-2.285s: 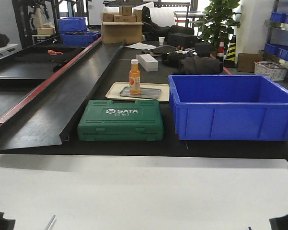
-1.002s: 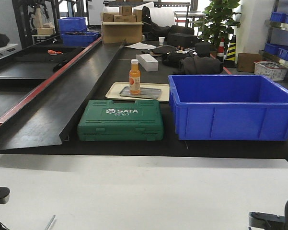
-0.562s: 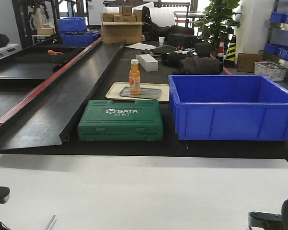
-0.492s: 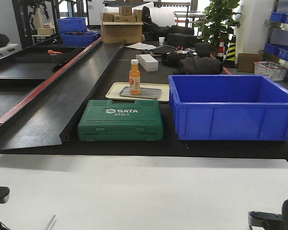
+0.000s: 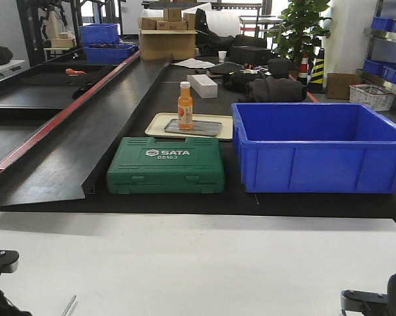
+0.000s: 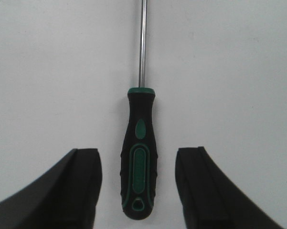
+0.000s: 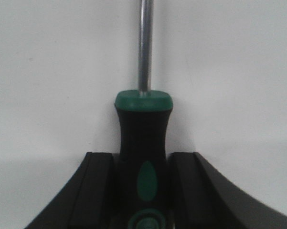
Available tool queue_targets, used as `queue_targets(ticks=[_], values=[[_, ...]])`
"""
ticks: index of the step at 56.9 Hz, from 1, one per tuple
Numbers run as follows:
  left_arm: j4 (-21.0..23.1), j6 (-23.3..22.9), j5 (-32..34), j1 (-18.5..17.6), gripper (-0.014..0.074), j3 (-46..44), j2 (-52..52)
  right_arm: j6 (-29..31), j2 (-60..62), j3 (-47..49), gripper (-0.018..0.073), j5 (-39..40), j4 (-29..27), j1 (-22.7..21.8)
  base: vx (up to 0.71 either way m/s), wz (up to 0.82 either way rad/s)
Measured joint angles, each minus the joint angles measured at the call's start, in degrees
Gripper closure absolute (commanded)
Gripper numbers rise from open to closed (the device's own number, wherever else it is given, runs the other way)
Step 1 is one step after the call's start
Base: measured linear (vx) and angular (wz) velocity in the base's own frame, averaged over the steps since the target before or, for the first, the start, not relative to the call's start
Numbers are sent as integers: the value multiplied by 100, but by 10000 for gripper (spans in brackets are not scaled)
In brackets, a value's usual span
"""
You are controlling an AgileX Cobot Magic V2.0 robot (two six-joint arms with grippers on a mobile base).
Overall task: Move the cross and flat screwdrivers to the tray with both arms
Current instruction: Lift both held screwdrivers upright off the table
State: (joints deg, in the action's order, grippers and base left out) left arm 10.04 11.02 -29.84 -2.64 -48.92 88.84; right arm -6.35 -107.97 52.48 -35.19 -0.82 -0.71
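The left gripper [image 6: 138, 157] is spread open on both sides of one screwdriver [image 6: 140, 138] without touching it, and the right gripper [image 7: 142, 160] pinches the other screwdriver [image 7: 143, 124] by its handle

L arm [image 5: 1, 262] and R arm [image 5: 382, 304] only poke into the bottom corners of the front view, both sitting low at the near edge of the counter [image 5: 198, 263]. L end effector [image 6: 138, 153] is wide open, w/ its fingers [image 6: 79, 186] spread far apart and facing the counter top. R end effector [image 7: 141, 162] is a diff story. Its fingers [image 7: 99, 181] are pressed in tight on both sides of a screwdriver [image 7: 142, 138] handle.
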Motion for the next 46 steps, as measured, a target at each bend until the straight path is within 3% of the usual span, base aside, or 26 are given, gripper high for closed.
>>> queue_targets(ticks=[23,46], values=[[0,0,-881,0,109,-764,1351,5,0,0,571,0,0,0,0,0],[-8,0,-876,0,126,-828,2034,10,0,0,571,0,0,0,0,0]])
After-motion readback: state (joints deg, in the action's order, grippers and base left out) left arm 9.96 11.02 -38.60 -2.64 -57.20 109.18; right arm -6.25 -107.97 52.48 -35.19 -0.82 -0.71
